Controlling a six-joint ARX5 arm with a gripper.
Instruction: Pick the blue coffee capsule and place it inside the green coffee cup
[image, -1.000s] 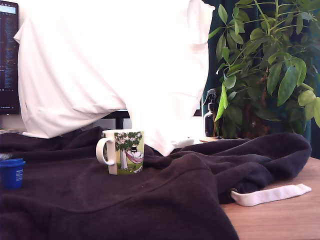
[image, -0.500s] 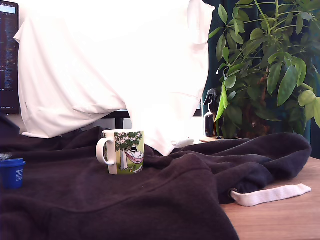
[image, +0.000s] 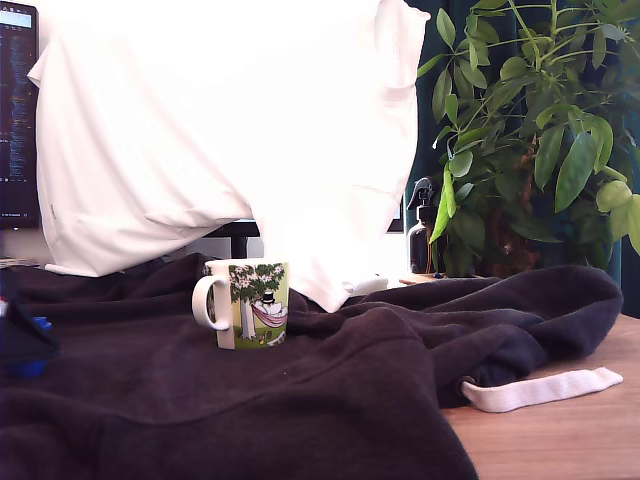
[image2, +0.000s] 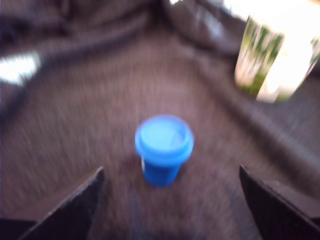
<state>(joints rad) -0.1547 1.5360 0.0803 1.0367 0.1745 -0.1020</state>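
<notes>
The blue coffee capsule (image2: 164, 147) stands upright on dark cloth, rim up, blurred in the wrist view. My gripper (image2: 171, 170) is open, with one dark finger (image2: 75, 210) on each side of the capsule and a clear gap to both. In the exterior view the gripper (image: 20, 340) is a dark shape at the far left edge that covers most of the capsule (image: 28, 368); only blue slivers show. The green coffee cup (image: 250, 303), a white mug with a tree and hammock print, stands upright mid-table with its handle toward the exterior view's left. The cup (image2: 275, 60) also shows blurred in the wrist view.
A dark hoodie (image: 350, 400) covers most of the wooden table (image: 560, 440), with a white drawstring (image: 540, 388) lying on its right side. A white cloth (image: 230, 130) hangs behind, beside a spray bottle (image: 422, 230) and a leafy plant (image: 540, 140). A monitor (image: 15, 110) stands at the far left.
My gripper has come into the exterior view at the left edge and moved down over the capsule, hiding most of it. The cup has not moved.
</notes>
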